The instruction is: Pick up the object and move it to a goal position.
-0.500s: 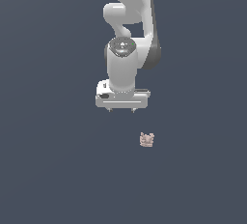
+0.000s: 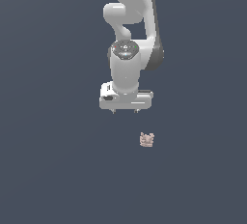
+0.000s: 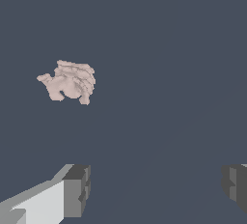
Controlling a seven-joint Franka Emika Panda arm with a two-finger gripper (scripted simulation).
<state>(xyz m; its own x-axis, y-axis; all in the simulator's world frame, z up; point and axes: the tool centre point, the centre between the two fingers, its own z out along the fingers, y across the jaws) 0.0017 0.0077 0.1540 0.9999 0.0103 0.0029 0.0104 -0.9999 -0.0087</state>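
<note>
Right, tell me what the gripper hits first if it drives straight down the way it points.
Probably only the bare floor. The gripper has its jaws open, and the object lies off to one side, outside the gap.

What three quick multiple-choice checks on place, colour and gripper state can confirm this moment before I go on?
1. Where is the object relative to the gripper in the exterior view?
A. Between the fingers
B. Below it, toward the exterior view's right
C. Above the arm

2. What colour is the object?
A. Pinkish-tan
B. Bright green
C. Blue

3. How are the gripper's fingers?
A. Shut on the object
B. Shut on nothing
C. Open, holding nothing

Answers: 1 B, a gap separates them; 2 A, the wrist view shows a pale pink lump; 3 C, the wrist view shows the fingers wide apart.
</note>
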